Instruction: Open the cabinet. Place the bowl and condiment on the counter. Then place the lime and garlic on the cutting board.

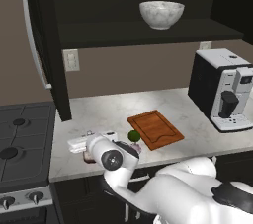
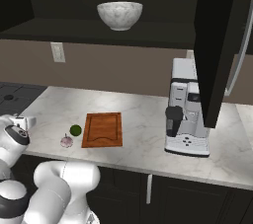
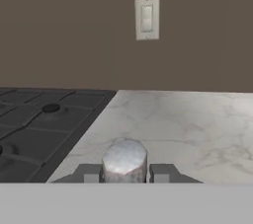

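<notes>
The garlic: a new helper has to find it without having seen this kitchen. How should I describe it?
Find the white marble counter and the reddish-brown cutting board on it. Beside the board, toward the stove, lie two small round things: the garlic is the pale pinkish one nearer the counter's front edge, while the lime is green.

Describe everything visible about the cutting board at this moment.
The cutting board is a rectangular reddish-brown slab that looks wooden, with a groove running round its edge. It lies flat on the white marble counter, below the open cabinet shelf. Nothing rests on it. The lime and garlic sit on the counter just off its stove-side edge, not touching it.
</notes>
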You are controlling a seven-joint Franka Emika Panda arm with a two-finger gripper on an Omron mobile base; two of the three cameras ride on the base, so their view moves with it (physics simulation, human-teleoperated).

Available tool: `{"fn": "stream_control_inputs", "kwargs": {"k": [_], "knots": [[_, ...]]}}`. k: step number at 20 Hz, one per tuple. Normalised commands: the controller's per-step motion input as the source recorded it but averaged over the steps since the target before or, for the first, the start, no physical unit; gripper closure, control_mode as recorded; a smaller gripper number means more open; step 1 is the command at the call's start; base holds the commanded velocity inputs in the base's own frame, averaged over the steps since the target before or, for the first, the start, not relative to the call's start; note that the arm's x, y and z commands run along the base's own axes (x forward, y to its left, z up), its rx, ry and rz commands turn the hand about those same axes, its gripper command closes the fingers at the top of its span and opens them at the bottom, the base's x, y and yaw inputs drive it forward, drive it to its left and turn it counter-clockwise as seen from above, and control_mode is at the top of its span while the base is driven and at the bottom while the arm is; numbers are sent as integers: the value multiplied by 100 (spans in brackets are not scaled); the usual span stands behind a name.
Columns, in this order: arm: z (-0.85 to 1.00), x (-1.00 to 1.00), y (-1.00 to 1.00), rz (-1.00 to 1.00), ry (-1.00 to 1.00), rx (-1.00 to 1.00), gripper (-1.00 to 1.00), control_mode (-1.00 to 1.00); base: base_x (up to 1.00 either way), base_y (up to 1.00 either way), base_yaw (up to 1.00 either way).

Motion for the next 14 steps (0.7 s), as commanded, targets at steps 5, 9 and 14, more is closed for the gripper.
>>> {"fn": "stream_control_inputs", "kwargs": {"k": [5,9,14], "knots": [[-22,14,0,0,0,0,100,-100,0,0,0],[-20,13,0,0,0,1,100,-100,0,0,0],[-17,16,0,0,0,2,100,-100,0,0,0]]}}
